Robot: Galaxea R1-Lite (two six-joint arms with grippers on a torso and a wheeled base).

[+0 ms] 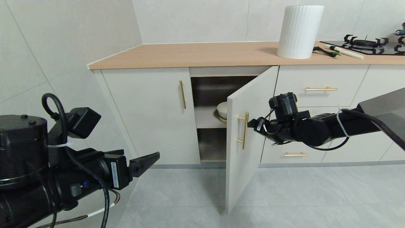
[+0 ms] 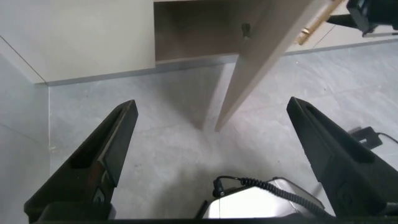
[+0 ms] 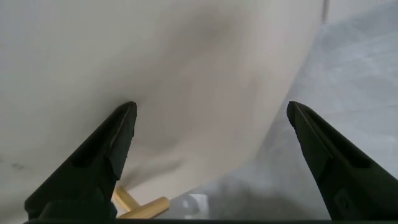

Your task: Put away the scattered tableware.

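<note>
Left gripper (image 1: 148, 160): low and well off to the left of the cupboard (image 1: 148, 110). We see its fingers spread wide with nothing between them, and mostly floor beyond.

Bowl (image 1: 222, 110): a pale bowl sits on the cupboard's shelf (image 1: 207, 118), just inside the opening and partly hidden by the door's edge. We judge it already put away.

Door (image 1: 246, 152): swung out towards us, standing between the bowl and the right arm.

Handle (image 1: 244, 129): a gold bar on the door's outer face, with its long axis upright.

Right gripper (image 1: 251, 123): level with the upper part of the handle and just to its right, pointing at the door face. Its fingers are wide apart and hold nothing. We cannot tell whether it touches the bar.

Nearer arm: the right one by far, so we take any move on the door to be its job. The handle lies off to the side, by its left finger, crosswise to the reach.

Table (image 1: 196, 53): a white ribbed vase (image 1: 300, 31) stands on it. Further right, a few long utensils (image 1: 343, 50) lie flat, well above and apart from both grippers.
</note>
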